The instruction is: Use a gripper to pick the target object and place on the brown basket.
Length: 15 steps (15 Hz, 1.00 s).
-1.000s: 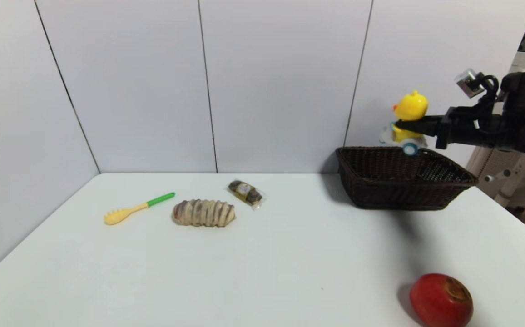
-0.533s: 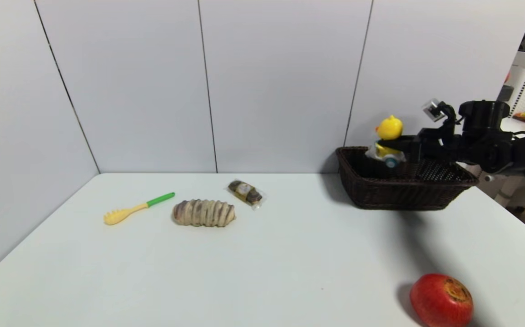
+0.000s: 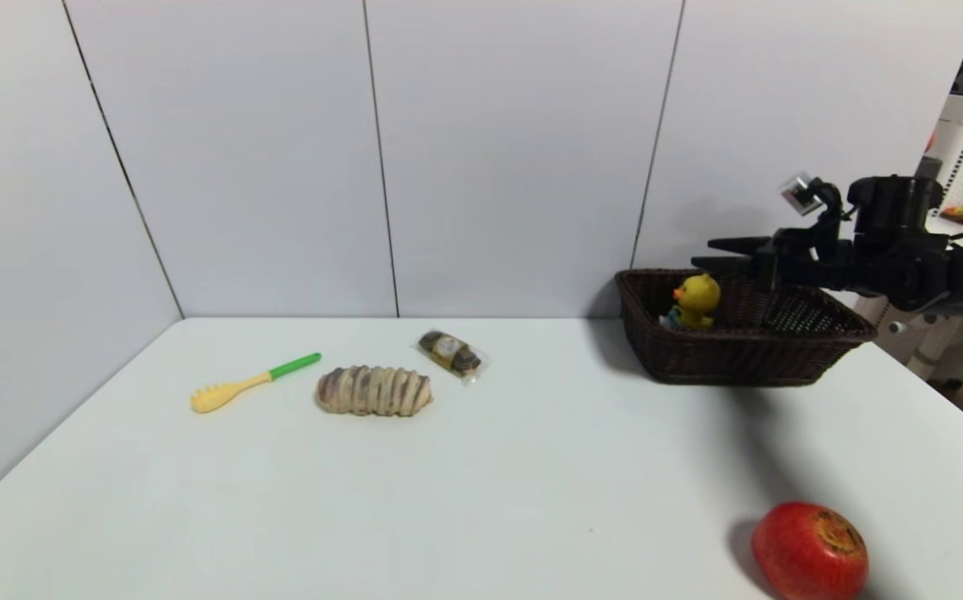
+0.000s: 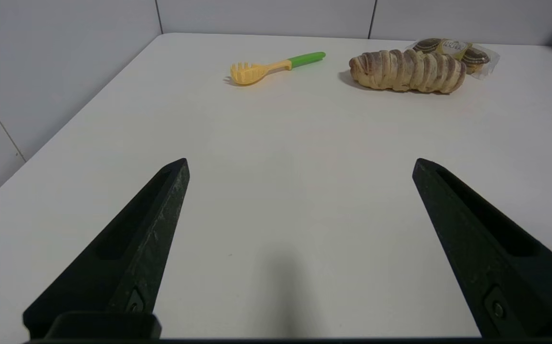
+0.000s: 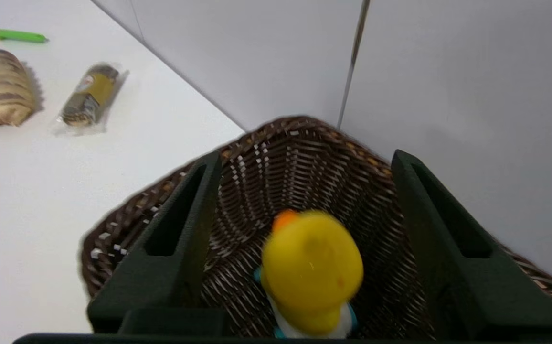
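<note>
The yellow toy duck (image 3: 696, 301) sits inside the dark brown wicker basket (image 3: 740, 362) at the table's back right, near its left end. In the right wrist view the duck (image 5: 312, 270) lies below and between the spread fingers, on the basket's weave (image 5: 304, 172). My right gripper (image 3: 719, 252) hovers open just above the basket, over and a little right of the duck, touching nothing; it also shows in the right wrist view (image 5: 304, 162). My left gripper (image 4: 300, 165) is open and empty above bare table and is out of the head view.
A red round fruit (image 3: 810, 550) lies at the front right. A striped bread roll (image 3: 374, 390), a wrapped snack (image 3: 451, 353) and a yellow-green pasta spoon (image 3: 250, 383) lie at the back left. Grey wall panels close the back and left side.
My right gripper carried the duck down to the basket, opened and let it go. The duck has dropped into the basket, and the gripper is open above it.
</note>
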Each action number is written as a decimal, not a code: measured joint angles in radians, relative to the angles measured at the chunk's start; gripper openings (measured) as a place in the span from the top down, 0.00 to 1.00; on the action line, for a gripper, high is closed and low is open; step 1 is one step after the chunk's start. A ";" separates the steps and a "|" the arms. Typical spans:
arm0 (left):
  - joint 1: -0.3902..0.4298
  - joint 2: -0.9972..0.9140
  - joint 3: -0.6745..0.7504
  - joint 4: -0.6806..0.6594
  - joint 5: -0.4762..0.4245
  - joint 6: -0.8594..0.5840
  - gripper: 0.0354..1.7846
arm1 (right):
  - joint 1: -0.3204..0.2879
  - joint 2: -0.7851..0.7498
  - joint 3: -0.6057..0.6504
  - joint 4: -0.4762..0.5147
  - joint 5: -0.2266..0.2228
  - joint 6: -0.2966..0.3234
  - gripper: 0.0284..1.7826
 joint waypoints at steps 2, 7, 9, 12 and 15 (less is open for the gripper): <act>0.000 0.000 0.000 0.000 0.000 0.000 0.06 | -0.003 -0.074 0.002 0.047 0.000 0.014 0.24; 0.000 0.000 0.000 0.000 0.000 0.000 0.06 | -0.012 -0.401 0.066 0.243 0.000 0.074 0.15; 0.000 0.000 0.000 0.000 0.000 0.000 0.06 | -0.013 -0.578 0.132 0.331 -0.007 0.119 0.12; 0.000 0.000 0.000 0.000 0.000 0.000 0.06 | 0.015 -0.864 0.331 0.409 -0.140 0.162 0.10; 0.000 0.000 0.000 0.000 0.000 0.000 0.06 | 0.086 -1.128 0.626 0.436 -0.486 0.109 0.08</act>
